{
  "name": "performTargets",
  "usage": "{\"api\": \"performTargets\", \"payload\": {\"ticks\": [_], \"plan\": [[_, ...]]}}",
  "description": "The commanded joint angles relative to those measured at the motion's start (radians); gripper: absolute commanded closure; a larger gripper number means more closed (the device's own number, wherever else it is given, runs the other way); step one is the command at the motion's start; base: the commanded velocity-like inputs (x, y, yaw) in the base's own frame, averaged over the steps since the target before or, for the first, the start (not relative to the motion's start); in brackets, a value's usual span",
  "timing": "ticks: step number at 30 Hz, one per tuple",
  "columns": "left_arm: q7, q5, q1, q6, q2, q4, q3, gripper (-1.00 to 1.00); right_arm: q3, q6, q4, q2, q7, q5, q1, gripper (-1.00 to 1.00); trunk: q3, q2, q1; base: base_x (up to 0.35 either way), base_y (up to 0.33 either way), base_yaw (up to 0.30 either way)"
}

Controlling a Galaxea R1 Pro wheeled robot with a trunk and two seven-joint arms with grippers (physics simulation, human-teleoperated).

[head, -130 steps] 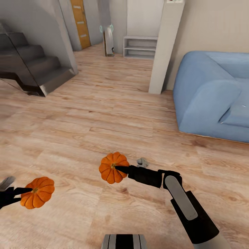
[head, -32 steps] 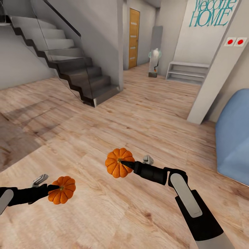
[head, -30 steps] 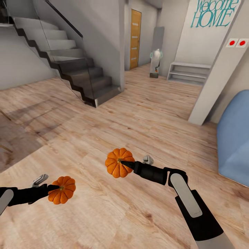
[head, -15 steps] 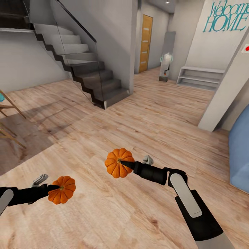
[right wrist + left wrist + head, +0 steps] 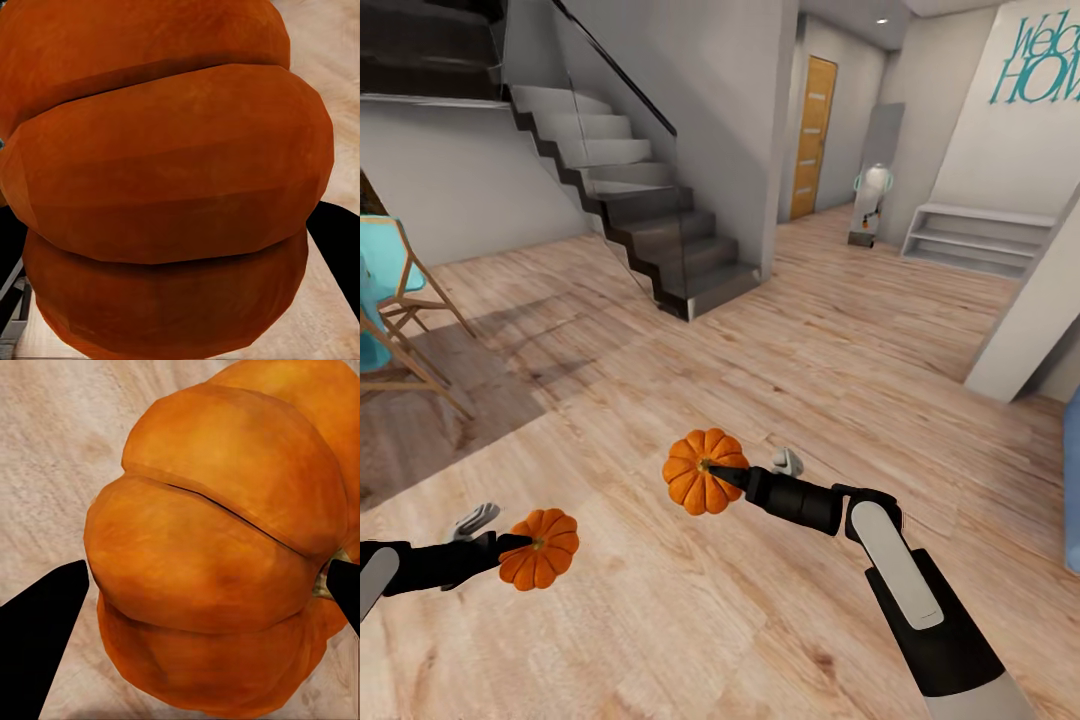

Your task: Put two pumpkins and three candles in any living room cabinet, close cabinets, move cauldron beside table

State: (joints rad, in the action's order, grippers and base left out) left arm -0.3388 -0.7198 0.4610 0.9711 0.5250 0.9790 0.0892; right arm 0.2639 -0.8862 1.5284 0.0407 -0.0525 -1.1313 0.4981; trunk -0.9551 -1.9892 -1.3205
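- The left gripper (image 5: 510, 545) has its jaws clamped on a pumpkin (image 5: 540, 563), carried above the wooden floor (image 5: 760, 340).
- The right gripper (image 5: 722, 477) has its jaws gripping the second pumpkin (image 5: 695, 485), also held off the floor, well apart from the first.
- Black fingers (image 5: 41, 622) press that pumpkin's sides.

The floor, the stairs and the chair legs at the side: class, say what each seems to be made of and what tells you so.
Floor: pale wood planks, matt; grain and board seams show.
Stairs: probably grey stone or concrete, smooth and plain, with a clear glass side panel.
Chair legs: light wood by their colour, slim bare struts; the turquoise seat's material is unclear.
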Motion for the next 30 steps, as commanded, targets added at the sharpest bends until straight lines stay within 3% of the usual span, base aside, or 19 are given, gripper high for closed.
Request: {"api": "performTargets", "payload": {"ticks": [1, 6, 26, 30], "plan": [[-0.008, 0.008, 0.001, 0.005, 0.0, 0.0, 0.002, 1.0, 0.001, -0.001, 0.001, 0.001, -0.006, -0.005, 0.0, 1.0, 0.004, 0.007, 0.004, 0.0, 0.0, 0.191], [-0.008, 0.009, 0.001, 0.005, 0.0, 0.0, 0.001, 1.0, 0.005, -0.001, 0.001, 0.001, -0.006, -0.005, 0.0, 1.0, 0.027, 0.042, 0.023, 0.0, 0.0, 0.191], [-0.015, 0.006, 0.001, 0.005, 0.0, -0.038, 0.005, 1.0, 0.011, 0.0, 0.001, 0.003, -0.006, -0.004, 0.0, 1.0, 0.055, 0.042, 0.023, 0.002, 0.0, 0.191], [-0.015, 0.006, 0.001, 0.005, 0.0, -0.043, 0.006, 1.0, 0.011, 0.0, 0.0, 0.001, -0.006, 0.025, 0.0, 1.0, 0.061, 0.042, 0.023, 0.129, 0.0, 0.191]]}}
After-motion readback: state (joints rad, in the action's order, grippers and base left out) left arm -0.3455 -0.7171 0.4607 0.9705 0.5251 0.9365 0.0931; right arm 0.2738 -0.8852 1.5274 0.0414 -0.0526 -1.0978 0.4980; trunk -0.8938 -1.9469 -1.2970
